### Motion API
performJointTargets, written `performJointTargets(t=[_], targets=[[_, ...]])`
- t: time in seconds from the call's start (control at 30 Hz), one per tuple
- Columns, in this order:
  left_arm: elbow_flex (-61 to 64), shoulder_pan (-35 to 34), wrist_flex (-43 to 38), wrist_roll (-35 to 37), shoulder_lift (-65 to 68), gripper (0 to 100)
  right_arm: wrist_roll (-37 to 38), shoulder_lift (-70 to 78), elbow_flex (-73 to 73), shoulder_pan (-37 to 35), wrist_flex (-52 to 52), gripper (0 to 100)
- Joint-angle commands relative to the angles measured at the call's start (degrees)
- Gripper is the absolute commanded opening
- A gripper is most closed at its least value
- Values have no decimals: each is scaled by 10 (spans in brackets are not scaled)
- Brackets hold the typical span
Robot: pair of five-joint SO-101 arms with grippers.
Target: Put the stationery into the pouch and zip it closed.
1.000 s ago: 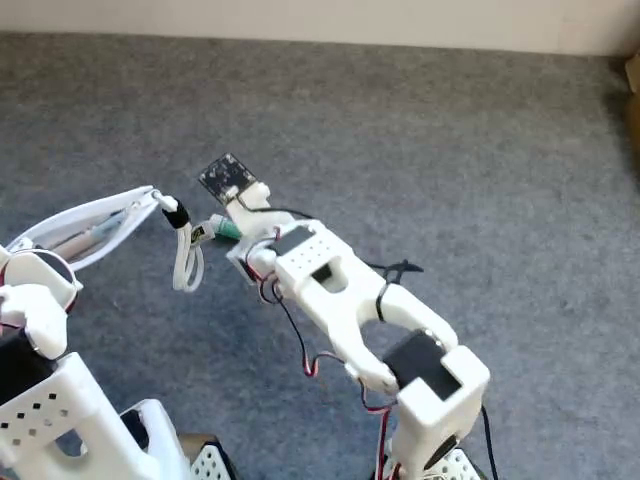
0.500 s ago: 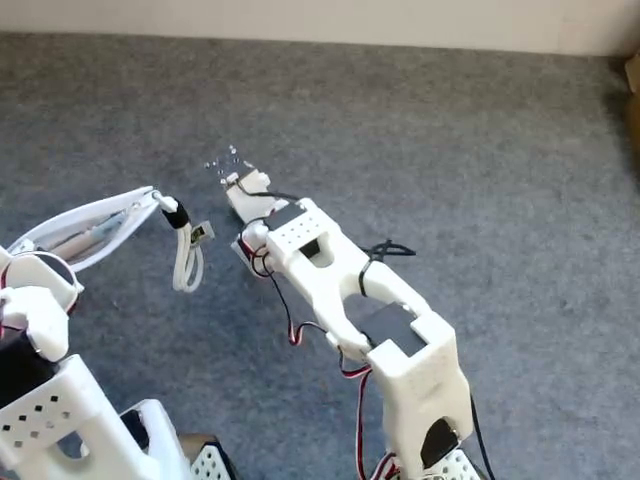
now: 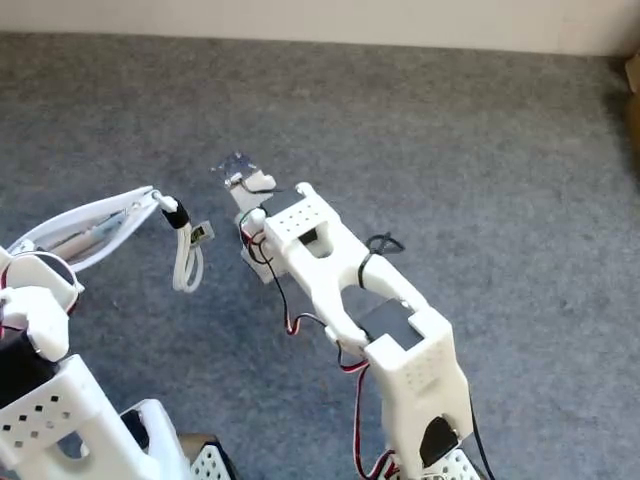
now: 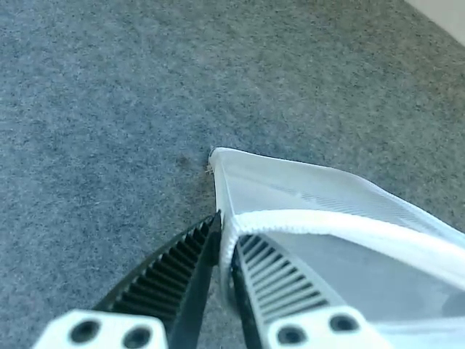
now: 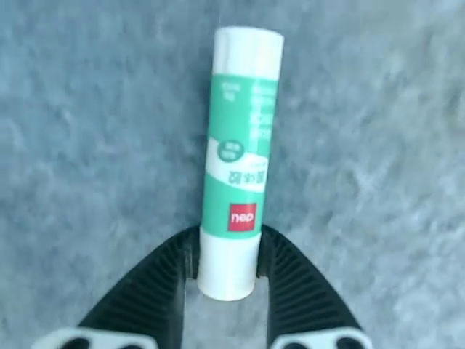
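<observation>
Clamping a glue stick [image 5: 240, 138] near the pouch [image 3: 90, 225]

The right gripper [image 5: 227, 241] is closed on the bottom end of the green-and-white glue stick, over the grey carpet [image 3: 480, 150]. The left gripper [image 4: 221, 229] pinches the white mesh pouch's rim at the carpet's left side.

Grey carpet [image 3: 480, 150]; pale wall [image 3: 300, 20]

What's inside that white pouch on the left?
Through the mesh side of the pouch, a few long pen-like shapes show, lying lengthwise. What exactly they are, and anything deeper inside, is hidden. The glue stick is outside it, in the right gripper.
</observation>
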Motion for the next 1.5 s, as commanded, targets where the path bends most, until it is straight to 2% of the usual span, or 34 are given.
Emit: performJointTargets(t=[0.0, 0.17, 0.3, 0.47, 0.53, 0.67, 1.17, 1.47], targets=[[-2, 0, -17, 4, 7, 7, 8, -9, -45, 22, 75, 19], [-2, 0, -17, 4, 7, 7, 8, -9, -80, 42, 182, 19], [-2, 0, -17, 4, 7, 7, 8, -7, -97, 37, 228, 32], [-2, 0, -17, 4, 7, 7, 4, -7, -97, 25, 232, 172], [-2, 0, -17, 4, 7, 7, 4, -7, -97, 20, 231, 183], [-2, 0, -17, 4, 7, 7, 4, -7, -98, 7, 220, 183], [-2, 0, -17, 4, 7, 7, 3, -4, -92, 1, 2, 137], [-1, 0, -17, 3, 7, 7, 3, 65, -97, 14, 0, 134]])
